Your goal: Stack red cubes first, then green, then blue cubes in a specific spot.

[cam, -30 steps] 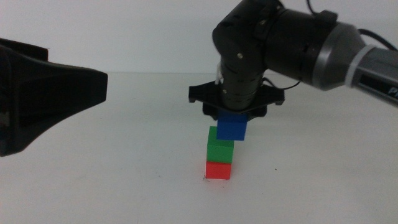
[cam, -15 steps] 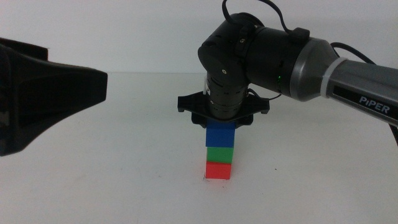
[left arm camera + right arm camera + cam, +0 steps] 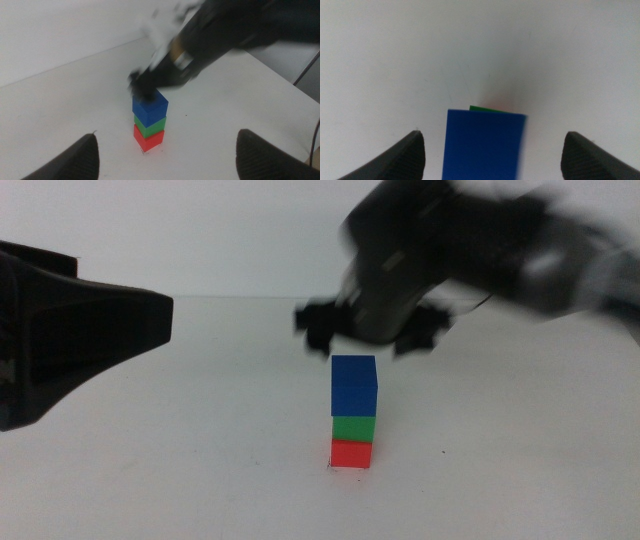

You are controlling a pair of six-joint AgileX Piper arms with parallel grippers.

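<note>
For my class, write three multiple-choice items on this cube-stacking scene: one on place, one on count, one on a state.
1. Where is the blue cube?
A. on the green cube
B. on the table beside the stack
C. under the red cube

2. How many cubes are in the stack?
A. two
B. three
C. four

3. The right gripper is:
A. shut on the blue cube
B. open, clear of the cube
C. pressing the red cube

Key: 1 A, blue sits topmost on green. 2 B, red, green and blue show. 3 B, jaws stand wide apart, free of the cube.

Three cubes (image 3: 353,412) stacked; right gripper (image 3: 370,340) seemingly just above.
</note>
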